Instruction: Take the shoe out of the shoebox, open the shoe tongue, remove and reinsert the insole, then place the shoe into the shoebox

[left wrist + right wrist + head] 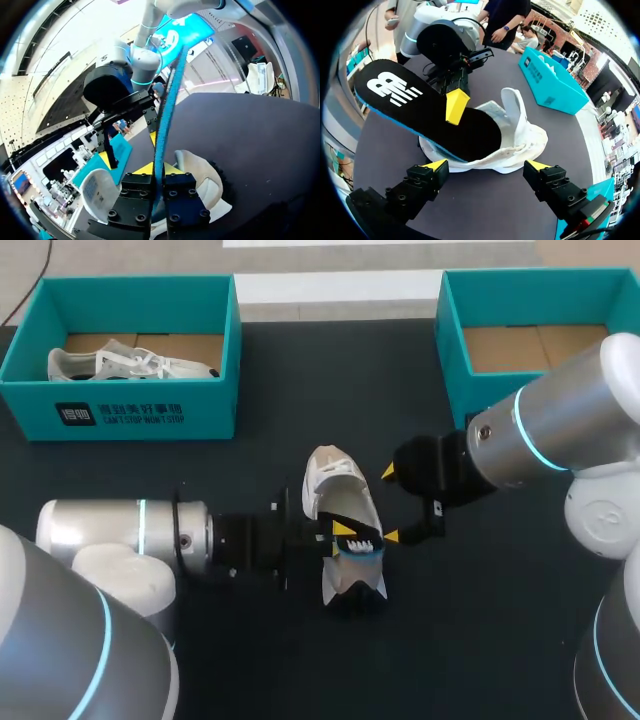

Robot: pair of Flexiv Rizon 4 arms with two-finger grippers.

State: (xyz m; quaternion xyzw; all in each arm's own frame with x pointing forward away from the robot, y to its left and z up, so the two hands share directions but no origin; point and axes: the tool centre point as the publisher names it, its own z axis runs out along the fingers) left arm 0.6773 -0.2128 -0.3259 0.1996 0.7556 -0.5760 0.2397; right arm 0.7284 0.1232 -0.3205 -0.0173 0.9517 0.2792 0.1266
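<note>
Black table (pixel 500 640), white shoe (pixel 340 500) at centre. Insole (pixel 420 110) half out: one end inside the shoe, other end raised. Left gripper (pixel 340 538) from 9 o'clock, pinched tight on insole. Right gripper (pixel 390 504) at shoe's 3 o'clock, spread wide, holding nothing. Shoebox (pixel 130 415) at 11 o'clock, second box (pixel 447 340) at 1. Likely insole step; next calls for right gripper steadying shoe while insole slides.

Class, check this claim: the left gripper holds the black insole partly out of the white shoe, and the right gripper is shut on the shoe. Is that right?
Not quite. The right gripper is open, spread wide beside the white shoe, as the right wrist view shows. The rest stands: the left gripper holds the black insole partly out of the shoe.
</note>
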